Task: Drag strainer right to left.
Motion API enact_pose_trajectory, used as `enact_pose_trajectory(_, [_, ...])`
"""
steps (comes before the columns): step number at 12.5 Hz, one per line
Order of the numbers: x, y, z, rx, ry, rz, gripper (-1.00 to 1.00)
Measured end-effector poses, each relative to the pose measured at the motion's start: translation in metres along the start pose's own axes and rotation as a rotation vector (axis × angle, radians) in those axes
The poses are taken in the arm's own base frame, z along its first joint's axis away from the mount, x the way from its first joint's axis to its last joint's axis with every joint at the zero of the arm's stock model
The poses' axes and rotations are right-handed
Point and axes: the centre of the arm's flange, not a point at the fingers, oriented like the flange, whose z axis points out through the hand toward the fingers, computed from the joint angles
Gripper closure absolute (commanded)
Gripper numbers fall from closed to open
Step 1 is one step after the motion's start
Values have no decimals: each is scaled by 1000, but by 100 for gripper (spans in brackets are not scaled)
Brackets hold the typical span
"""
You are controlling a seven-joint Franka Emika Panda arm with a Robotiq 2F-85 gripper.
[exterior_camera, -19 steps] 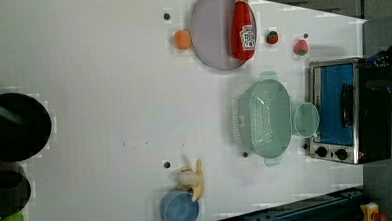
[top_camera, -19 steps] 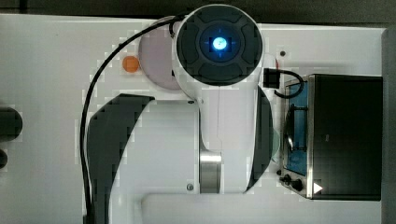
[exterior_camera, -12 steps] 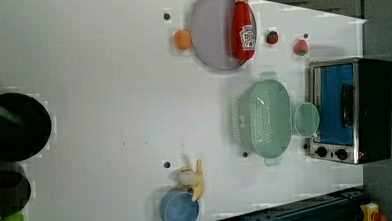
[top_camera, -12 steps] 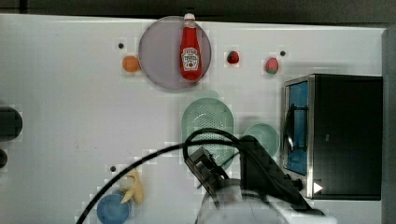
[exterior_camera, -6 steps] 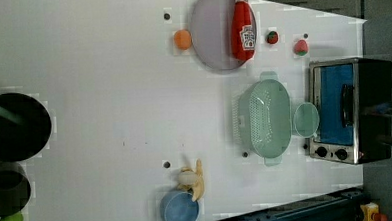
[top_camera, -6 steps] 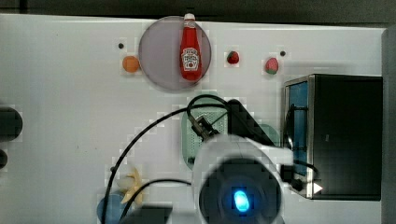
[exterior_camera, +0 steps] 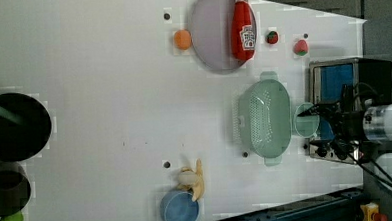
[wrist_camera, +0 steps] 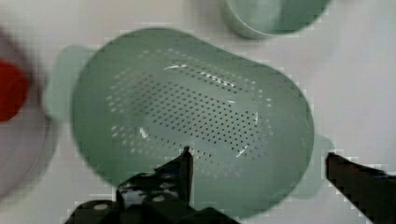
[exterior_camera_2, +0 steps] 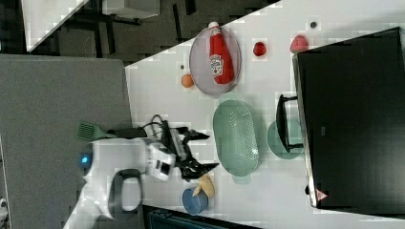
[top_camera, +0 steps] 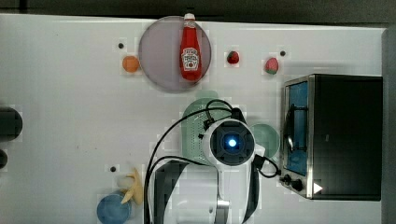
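The strainer (exterior_camera: 264,118) is a pale green oval colander with small holes, resting on the white table next to the toaster oven. My arm (top_camera: 231,142) covers part of the strainer (top_camera: 194,126) in the top view. My gripper (wrist_camera: 258,156) is open and empty, hovering above the strainer (wrist_camera: 187,116). One finger is over its holed inside near the rim. The other is out past an end handle. The gripper (exterior_camera_2: 208,151) is well above the table in the right view, beside the strainer (exterior_camera_2: 235,138). The left view has the gripper (exterior_camera: 307,129) at its right.
A small round green bowl (top_camera: 267,137) sits between the strainer and the toaster oven (top_camera: 331,135). A ketchup bottle (top_camera: 189,49) lies on a grey plate (top_camera: 159,56). An orange (top_camera: 130,64), a banana (top_camera: 133,186) and a blue bowl (top_camera: 113,210) lie toward the top view's left.
The arm has come down and now hangs over the strainer. In the left view it has come in from the right. The strainer has not moved.
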Motion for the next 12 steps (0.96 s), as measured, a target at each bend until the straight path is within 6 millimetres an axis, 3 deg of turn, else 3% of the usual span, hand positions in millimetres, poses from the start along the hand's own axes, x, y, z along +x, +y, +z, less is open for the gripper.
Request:
enact_pose_trajectory(4, [-4, -28, 48, 72, 40, 138, -100])
enact_pose_trajectory(7, [-10, -48, 114, 11, 32, 116, -100])
enact_pose_trajectory(10, [-26, -30, 187, -67, -4, 160, -100])
enact_pose_trajectory(12, [-32, -26, 209, -90, -25, 215, -100])
